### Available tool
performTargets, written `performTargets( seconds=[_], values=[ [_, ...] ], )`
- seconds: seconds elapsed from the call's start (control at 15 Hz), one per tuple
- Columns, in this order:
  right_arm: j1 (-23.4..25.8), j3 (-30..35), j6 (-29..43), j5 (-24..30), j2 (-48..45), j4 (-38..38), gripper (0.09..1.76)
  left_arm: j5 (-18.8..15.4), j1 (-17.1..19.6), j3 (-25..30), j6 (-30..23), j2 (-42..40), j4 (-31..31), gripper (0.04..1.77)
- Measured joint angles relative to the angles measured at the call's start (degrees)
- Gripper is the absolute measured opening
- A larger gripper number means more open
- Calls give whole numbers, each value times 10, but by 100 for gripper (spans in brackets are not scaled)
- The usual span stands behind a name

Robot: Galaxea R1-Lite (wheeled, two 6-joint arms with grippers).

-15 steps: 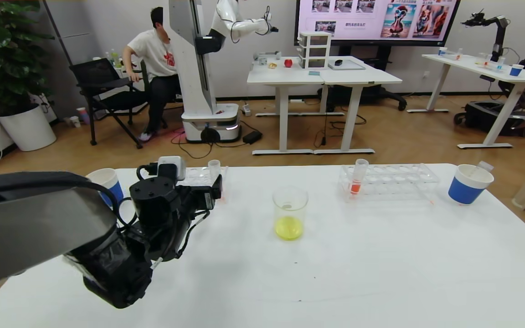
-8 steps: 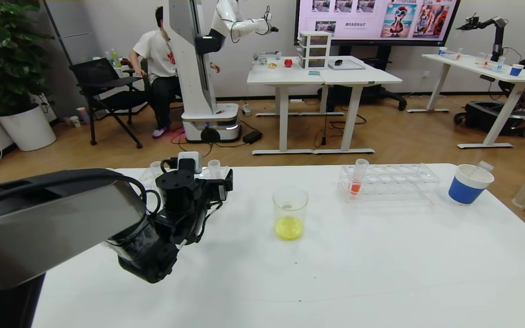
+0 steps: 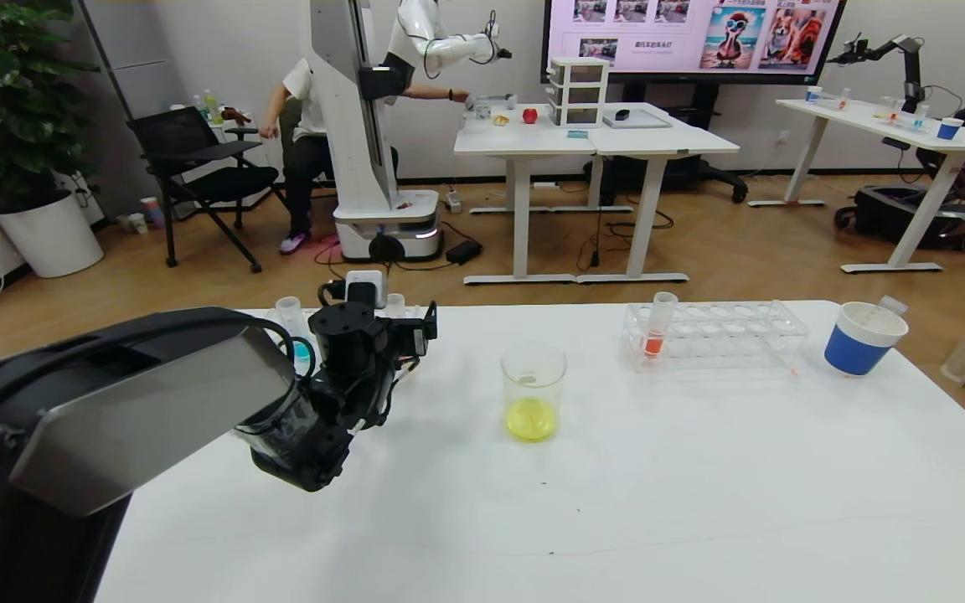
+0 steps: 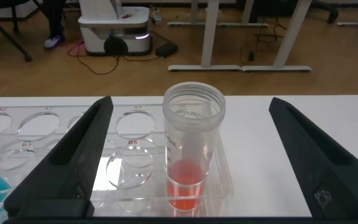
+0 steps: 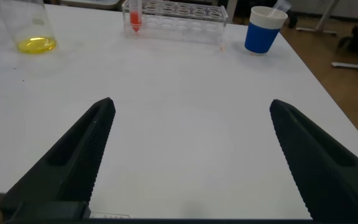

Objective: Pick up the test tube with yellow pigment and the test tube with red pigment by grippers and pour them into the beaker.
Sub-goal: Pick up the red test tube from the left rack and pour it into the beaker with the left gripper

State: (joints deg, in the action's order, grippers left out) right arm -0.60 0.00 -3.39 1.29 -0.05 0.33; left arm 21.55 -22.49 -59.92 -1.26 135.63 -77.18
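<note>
The beaker (image 3: pixel 533 389) stands mid-table with yellow liquid at its bottom; it also shows in the right wrist view (image 5: pixel 35 31). No test tube with yellow pigment shows. One red test tube (image 4: pixel 191 152) stands in the left rack (image 4: pixel 48 134). My left gripper (image 4: pixel 191 104) is open, with a finger on each side of this tube and not touching it. In the head view the left gripper (image 3: pixel 417 328) hides most of that tube (image 3: pixel 395 305). A second red test tube (image 3: pixel 657 328) stands in the right rack (image 3: pixel 725 335). My right gripper (image 5: pixel 191 104) is open and empty over bare table.
A tube with blue liquid (image 3: pixel 294 331) stands in the left rack, beside my left arm. A blue paper cup (image 3: pixel 862 339) holding an empty-looking tube stands at the far right, past the right rack. The left arm's grey cover (image 3: pixel 114 410) fills the near left.
My left arm has moved right and away from me, bringing the open gripper up to the red tube in the left rack. The left blue cup is now hidden behind the arm.
</note>
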Motion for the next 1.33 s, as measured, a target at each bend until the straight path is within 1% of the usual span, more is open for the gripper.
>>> performTargets(
  seconds=[0.13, 0.2, 0.27, 0.33, 0.4, 0.47, 0.53, 0.6, 0.67, 0.87, 1.33],
  values=[
    [0, 0, 0, 0, 0, 0, 174, 0, 0, -2, 1, 2, -1, 175],
    [0, 0, 0, 0, 0, 0, 174, 0, 0, -2, 1, 3, -2, 162],
    [0, 0, 0, 0, 0, 0, 174, 0, 0, -2, 2, 3, -3, 137],
    [0, 0, 0, 0, 0, 0, 174, 0, 0, -3, 2, 3, -2, 96],
    [0, 0, 0, 0, 0, 0, 174, 1, 0, -5, 2, 3, -2, 50],
    [0, 0, 0, 0, 0, 0, 174, 0, 1, -6, 3, 2, -2, 34],
    [0, 0, 0, 0, 0, 0, 174, 0, 0, -8, 4, 2, -1, 42],
    [0, 0, 0, 0, 0, 0, 174, 0, 0, -10, 6, 1, -1, 54],
    [0, 0, 0, 0, 0, 0, 174, 0, -1, -11, 12, 0, 0, 50],
    [0, 0, 0, 0, 0, 0, 174, -2, -1, -17, 21, -10, 6, 50],
    [0, 0, 0, 0, 0, 0, 174, -14, -2, -40, 27, -93, 111, 50]
  ],
)
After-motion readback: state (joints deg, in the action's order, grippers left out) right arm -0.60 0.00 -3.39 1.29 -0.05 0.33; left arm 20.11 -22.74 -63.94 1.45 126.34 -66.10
